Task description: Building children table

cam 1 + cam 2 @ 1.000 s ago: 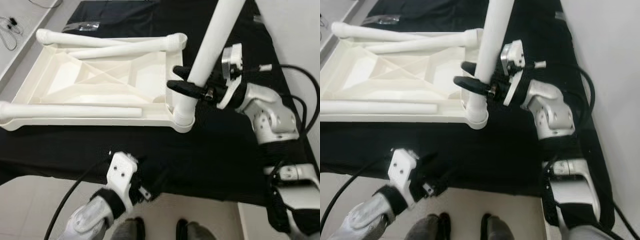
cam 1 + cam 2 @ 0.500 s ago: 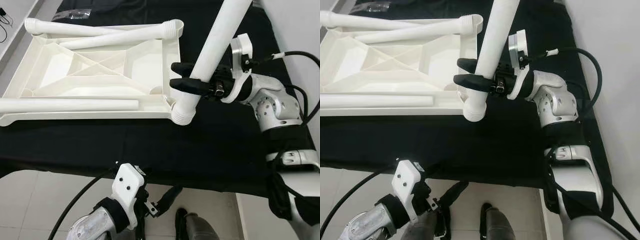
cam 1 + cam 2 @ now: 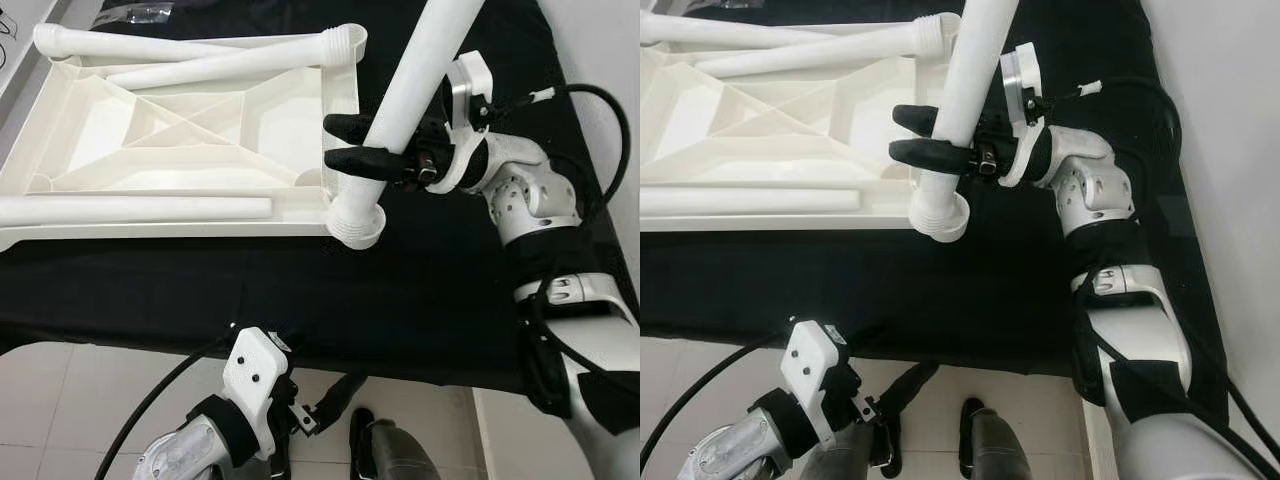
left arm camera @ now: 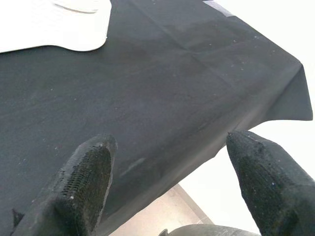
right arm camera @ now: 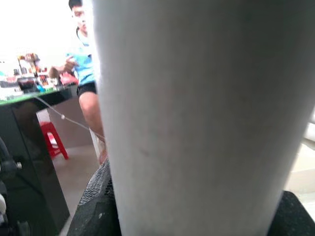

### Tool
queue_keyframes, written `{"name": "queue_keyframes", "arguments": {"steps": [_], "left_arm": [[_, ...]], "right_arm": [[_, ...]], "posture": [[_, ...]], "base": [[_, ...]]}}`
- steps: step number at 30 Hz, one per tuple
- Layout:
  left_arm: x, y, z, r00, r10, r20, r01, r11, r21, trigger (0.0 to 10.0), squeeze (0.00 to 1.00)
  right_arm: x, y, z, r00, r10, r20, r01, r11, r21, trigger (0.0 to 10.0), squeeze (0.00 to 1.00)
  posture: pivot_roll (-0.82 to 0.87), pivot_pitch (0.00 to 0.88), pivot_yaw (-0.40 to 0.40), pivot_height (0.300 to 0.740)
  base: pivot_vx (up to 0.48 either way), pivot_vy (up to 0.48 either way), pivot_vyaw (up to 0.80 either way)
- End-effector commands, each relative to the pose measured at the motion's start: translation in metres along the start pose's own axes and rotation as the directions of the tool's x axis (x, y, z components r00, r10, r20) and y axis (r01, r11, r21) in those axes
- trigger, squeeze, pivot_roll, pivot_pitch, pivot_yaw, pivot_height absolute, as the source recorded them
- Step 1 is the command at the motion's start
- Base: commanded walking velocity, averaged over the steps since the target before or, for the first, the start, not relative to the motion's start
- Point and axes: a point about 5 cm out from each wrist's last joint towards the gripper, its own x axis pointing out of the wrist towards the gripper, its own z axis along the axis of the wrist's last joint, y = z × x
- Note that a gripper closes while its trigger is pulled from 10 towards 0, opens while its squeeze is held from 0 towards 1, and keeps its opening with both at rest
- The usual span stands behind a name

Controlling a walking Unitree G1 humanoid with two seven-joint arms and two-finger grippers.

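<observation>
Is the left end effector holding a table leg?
No, the left end effector is open with nothing between its fingers, hanging over the black cloth near its edge.

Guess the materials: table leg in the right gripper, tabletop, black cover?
Table leg: looks like moulded plastic, matte white, with a ribbed threaded end. Tabletop: likely the same plastic, its underside showing cast ribs. Black cover: seems woven cloth, matte, draping over the edge. Right gripper clamps the leg.

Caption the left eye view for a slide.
Right pincer holds a white table leg upright at the near corner of the upturned white tabletop on black cloth.
</observation>
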Motion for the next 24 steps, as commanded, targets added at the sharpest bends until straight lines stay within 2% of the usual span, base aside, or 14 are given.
{"name": "queue_keyframes", "arguments": {"steps": [1, 7, 14, 19, 24], "left_arm": [[-0.004, -0.004, -0.003, 1.0, -0.017, -0.02, 0.017, 1.0, 0.006, 10.0, 0.0], [-0.006, -0.004, -0.002, 1.0, -0.015, -0.021, 0.015, 1.0, 0.014, 10.0, 0.0], [-0.007, -0.003, -0.002, 1.0, -0.014, -0.025, 0.014, 1.0, 0.019, 10.0, 0.0], [-0.008, -0.002, -0.001, 1.0, -0.011, -0.026, 0.012, 1.0, 0.022, 10.0, 0.0], [-0.009, -0.002, -0.001, 1.0, -0.011, -0.026, 0.011, 1.0, 0.022, 10.0, 0.0]], "right_arm": [[0.0, 0.001, -0.005, 0.999, 0.019, -0.043, -0.019, 1.0, 0.001, 10.0, 0.0], [-0.002, -0.006, -0.001, 0.997, -0.007, -0.077, 0.004, 0.999, -0.049, 10.0, 0.0], [0.001, -0.004, -0.008, 0.992, 0.007, -0.123, -0.018, 0.996, -0.084, 10.0, 0.0], [0.005, 0.009, -0.021, 0.969, 0.127, -0.212, -0.152, 0.982, -0.108, 10.0, 0.0], [0.007, 0.012, -0.023, 0.951, 0.165, -0.262, -0.204, 0.97, -0.129, 10.0, 0.0]], "posture": [[0.14, 0.358, -0.001, 0.74], [0.15, 0.369, 0.004, 0.74], [0.16, 0.374, 0.007, 0.74], [0.16, 0.381, 0.008, 0.74], [0.16, 0.381, 0.008, 0.74]], "base": [[0.0, 0.0, 0.0], [0.0, 0.0, 0.0], [0.0, 0.0, 0.0], [0.0, 0.0, 0.0], [0.0, 0.0, 0.0]]}}
